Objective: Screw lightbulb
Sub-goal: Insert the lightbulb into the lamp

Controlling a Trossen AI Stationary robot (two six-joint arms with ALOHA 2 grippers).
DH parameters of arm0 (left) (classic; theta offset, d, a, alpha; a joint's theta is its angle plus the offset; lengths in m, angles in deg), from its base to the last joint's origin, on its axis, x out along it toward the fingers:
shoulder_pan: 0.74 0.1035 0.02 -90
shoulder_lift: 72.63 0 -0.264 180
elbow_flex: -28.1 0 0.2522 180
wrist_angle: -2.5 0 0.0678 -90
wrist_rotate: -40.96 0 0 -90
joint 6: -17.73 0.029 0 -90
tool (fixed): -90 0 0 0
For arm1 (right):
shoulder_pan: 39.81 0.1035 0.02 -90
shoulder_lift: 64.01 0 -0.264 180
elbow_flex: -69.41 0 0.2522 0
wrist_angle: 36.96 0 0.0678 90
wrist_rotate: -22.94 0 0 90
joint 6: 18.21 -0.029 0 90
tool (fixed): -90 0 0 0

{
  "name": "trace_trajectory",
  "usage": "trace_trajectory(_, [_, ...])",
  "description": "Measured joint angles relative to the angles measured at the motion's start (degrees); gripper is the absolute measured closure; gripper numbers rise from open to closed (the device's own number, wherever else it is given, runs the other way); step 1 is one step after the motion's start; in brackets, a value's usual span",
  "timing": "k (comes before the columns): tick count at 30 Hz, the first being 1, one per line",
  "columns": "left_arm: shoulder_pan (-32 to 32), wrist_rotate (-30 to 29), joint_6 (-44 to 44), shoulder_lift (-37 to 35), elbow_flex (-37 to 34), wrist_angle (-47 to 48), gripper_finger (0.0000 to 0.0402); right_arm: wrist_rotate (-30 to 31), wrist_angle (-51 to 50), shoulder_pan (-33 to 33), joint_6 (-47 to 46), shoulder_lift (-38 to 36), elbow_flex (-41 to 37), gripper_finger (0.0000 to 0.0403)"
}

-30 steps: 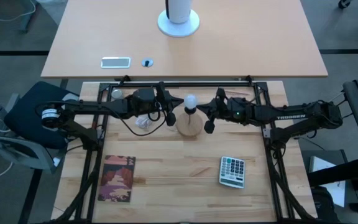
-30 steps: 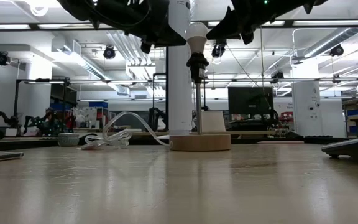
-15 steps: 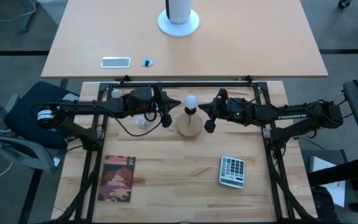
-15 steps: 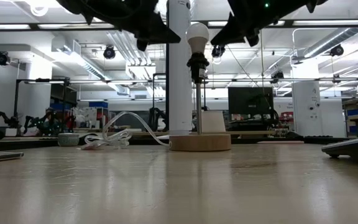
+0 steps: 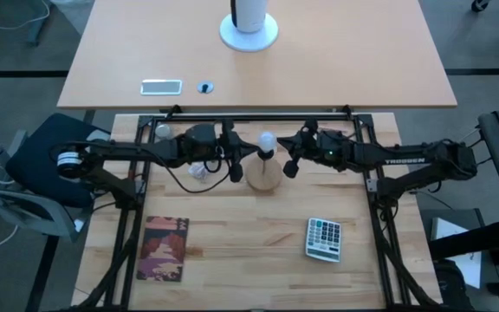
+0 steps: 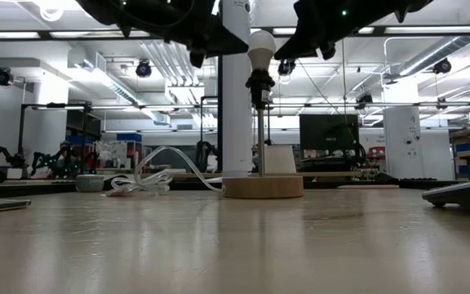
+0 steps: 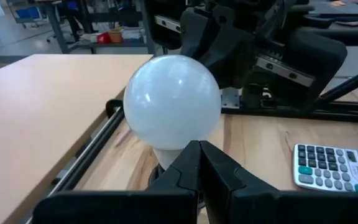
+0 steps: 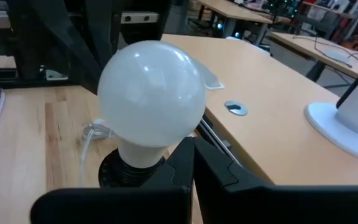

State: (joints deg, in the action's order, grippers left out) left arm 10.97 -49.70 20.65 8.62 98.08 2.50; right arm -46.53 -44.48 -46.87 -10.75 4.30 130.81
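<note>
**Bulb seated in the socket, both tools closed beside it**

The wooden counter [image 5: 232, 260] carries the two arms, which meet near its middle from the left and from the right. Between them stands a small lamp stand with a round wooden base [image 5: 264, 176] and a thin post that ends in a dark socket [image 6: 259, 82].

The left tool [image 5: 235, 163] is just beside the bulb, with its fingers pressed together and nothing between them. The right tool [image 5: 291, 161] is on the other side, also fully closed and empty. Both touch the glass.

The lightbulb [image 5: 267, 140] sits upright on top of the socket. I judge that the screwing step is near its end or finished. For more tightening, one tool must first open, then take the glass gently.

The bulb is round, frosted white, smooth and unlit; its screw base is hidden.
</note>
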Motion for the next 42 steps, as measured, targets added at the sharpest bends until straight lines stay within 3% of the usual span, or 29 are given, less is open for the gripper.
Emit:
trace_trajectory(22, [1.38,-3.12,0.0,0.04,0.0,0.93,0.0401,-2.4,-0.38,3.96,-2.01,0.0,-0.09,0.0403])
trace_trajectory(31, [0.96,-3.07,-1.87,-1.45,0.0,4.48,0.0401,2.6,-3.24,4.09,-3.13,-0.31,-0.07,0.0403])
trace_trajectory(36, [0.05,4.1,-2.19,-1.53,0.02,4.03,0.0401,3.39,-1.77,2.36,-0.73,-0.26,-0.07,0.0403])
trace_trajectory(42, [0.07,4.19,-2.13,-0.81,0.04,1.16,0.0401,-1.21,0.18,0.71,1.0,0.08,0.78,0.0403])
